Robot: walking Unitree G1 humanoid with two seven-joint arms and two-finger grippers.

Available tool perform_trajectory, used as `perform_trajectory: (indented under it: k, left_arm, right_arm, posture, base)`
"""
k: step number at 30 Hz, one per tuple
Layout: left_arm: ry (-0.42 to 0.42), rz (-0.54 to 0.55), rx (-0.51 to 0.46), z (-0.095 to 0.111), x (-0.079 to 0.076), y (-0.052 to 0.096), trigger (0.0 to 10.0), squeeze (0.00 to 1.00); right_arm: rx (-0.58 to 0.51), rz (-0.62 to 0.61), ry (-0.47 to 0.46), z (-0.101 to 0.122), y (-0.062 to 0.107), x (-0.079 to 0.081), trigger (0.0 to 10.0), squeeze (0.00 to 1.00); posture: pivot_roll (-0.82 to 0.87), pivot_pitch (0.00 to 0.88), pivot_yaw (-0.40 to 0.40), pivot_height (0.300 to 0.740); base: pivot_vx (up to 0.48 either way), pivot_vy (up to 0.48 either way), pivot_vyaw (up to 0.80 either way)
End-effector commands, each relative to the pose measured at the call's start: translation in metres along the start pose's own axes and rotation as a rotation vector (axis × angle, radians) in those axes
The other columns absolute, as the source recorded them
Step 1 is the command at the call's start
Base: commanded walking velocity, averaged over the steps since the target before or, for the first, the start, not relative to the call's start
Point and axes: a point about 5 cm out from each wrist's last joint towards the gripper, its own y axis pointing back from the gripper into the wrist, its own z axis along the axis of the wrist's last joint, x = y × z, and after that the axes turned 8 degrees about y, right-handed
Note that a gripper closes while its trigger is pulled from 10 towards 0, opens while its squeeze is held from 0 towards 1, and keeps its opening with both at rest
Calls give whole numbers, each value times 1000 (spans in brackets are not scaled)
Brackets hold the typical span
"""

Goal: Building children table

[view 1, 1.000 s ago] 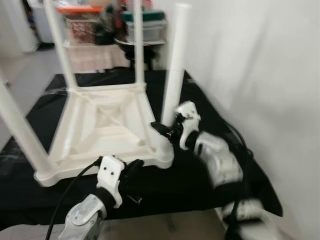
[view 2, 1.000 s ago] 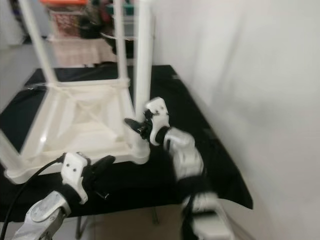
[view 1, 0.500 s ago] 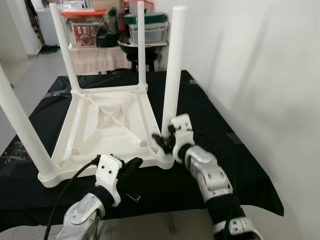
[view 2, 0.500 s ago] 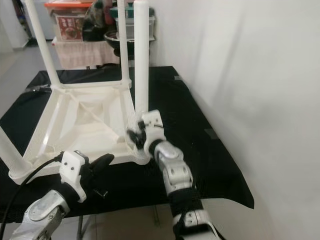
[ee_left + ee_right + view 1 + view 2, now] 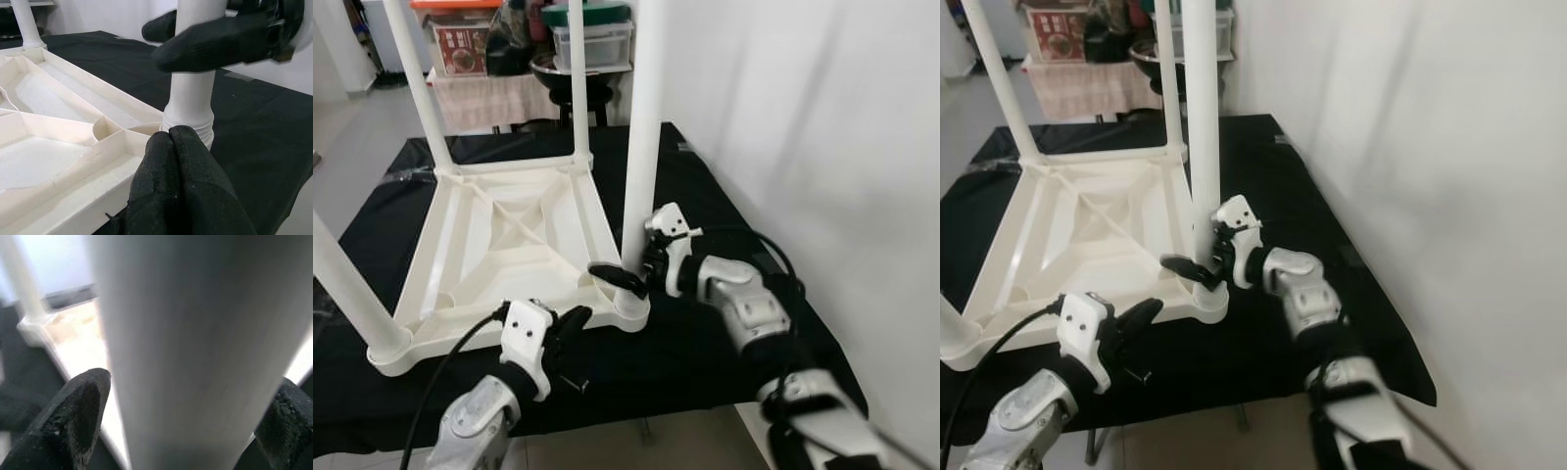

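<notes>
A white plastic children's table lies upside down on a black-covered worktop, its legs pointing up. The near-right leg stands in its corner socket. My right gripper is open around this leg just above the socket, one black finger crossing its front. In the right wrist view the leg sits between both fingers. My left gripper is shut on nothing, low at the table's near rim, its fingertips just short of the socket.
A white wall runs close along the right. Storage boxes and a cloth-covered stand are behind the worktop. A black cable trails from my left arm. The worktop's front edge is near my arms.
My right gripper stayed at about the same height by the near-right leg and is open around it. The left gripper stayed by the near rim. The camera shifted slightly.
</notes>
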Motion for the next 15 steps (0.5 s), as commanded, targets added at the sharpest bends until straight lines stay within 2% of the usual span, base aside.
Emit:
perform_trajectory:
  k: [1,2,4,5,6,9,15]
  left_arm:
    - [1,1,16,-3,-2,0,10000,0]
    - [3,0,17,-4,-2,0,10000,0]
    - [3,0,17,-4,-2,0,10000,0]
    - [3,0,18,-4,-2,0,10000,0]
    - [3,0,18,-4,-2,0,10000,0]
    - [6,-2,21,-5,-4,0,10000,0]
    - [10,-7,22,-6,-4,0,10000,0]
  right_arm:
    - [2,68,13,2,-1,0,10000,0]
    - [-14,84,5,5,-2,-1,2471,0]
    - [-14,84,5,5,-2,-1,2471,0]
    - [-31,95,-10,7,-3,-1,0,0]
    - [-31,95,-10,7,-3,-1,0,0]
    - [-68,201,-34,1,-3,8,0,0]
    - [-68,200,-36,-5,0,6,0,0]
  posture:
    - [63,0,-65,740]
    - [63,0,-67,740]
    - [63,0,-67,740]
    - [62,0,-68,740]
    - [62,0,-68,740]
    - [56,0,-62,740]
    - [54,0,-60,740]
  base:
    - [0,0,0]
    - [0,0,0]
    - [0,0,0]
    - [0,0,0]
    - [0,0,0]
    - [0,0,0]
    - [0,0,0]
